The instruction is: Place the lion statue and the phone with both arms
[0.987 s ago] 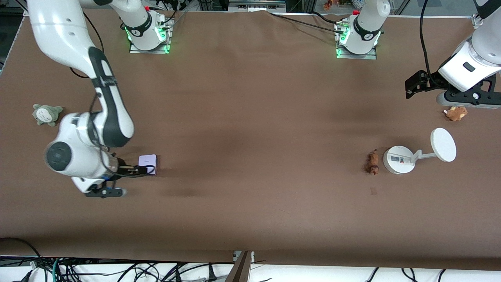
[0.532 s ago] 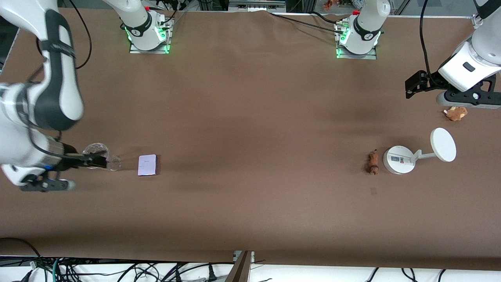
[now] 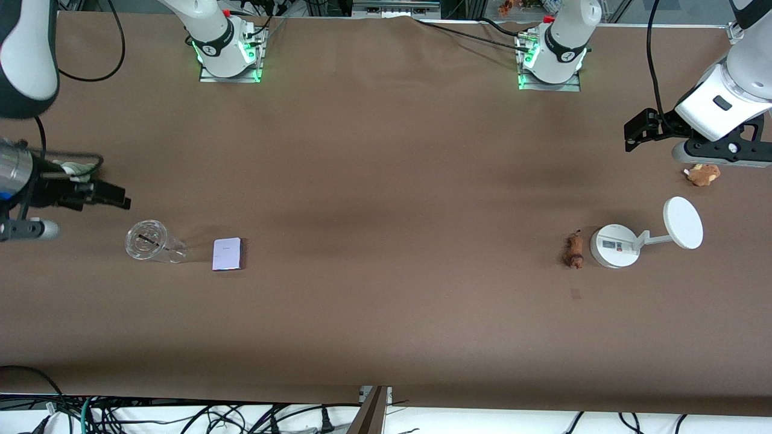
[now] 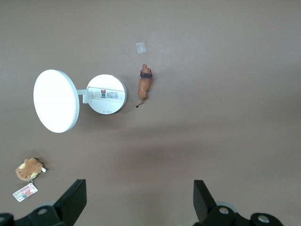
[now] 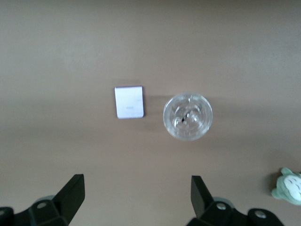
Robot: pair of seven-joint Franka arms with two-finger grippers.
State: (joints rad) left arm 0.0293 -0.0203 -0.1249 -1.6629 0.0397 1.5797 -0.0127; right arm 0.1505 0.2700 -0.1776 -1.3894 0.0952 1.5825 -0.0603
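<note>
The phone point(image 3: 227, 254), a pale lavender slab, lies flat on the brown table toward the right arm's end; it also shows in the right wrist view point(image 5: 129, 101). My right gripper point(image 3: 114, 198) is open and empty, up in the air nearer the table's end than the phone point(image 5: 136, 197). The lion statue point(image 3: 574, 250), small and orange-brown, lies beside the white stand's base point(image 3: 615, 245); it also shows in the left wrist view point(image 4: 145, 85). My left gripper point(image 3: 634, 131) waits open and empty, high over the left arm's end of the table point(image 4: 139, 202).
A clear glass point(image 3: 148, 241) stands beside the phone. A grey plush point(image 5: 289, 186) lies near the right gripper. The stand's disc point(image 3: 683, 222) sticks out from its base. A brown plush with a card tag point(image 3: 702, 174) lies under the left arm. A small tape patch point(image 4: 140, 47) lies near the lion.
My right gripper has drawn away from the phone toward its end of the table and risen, uncovering the glass. The phone stays put. The left arm has not moved.
</note>
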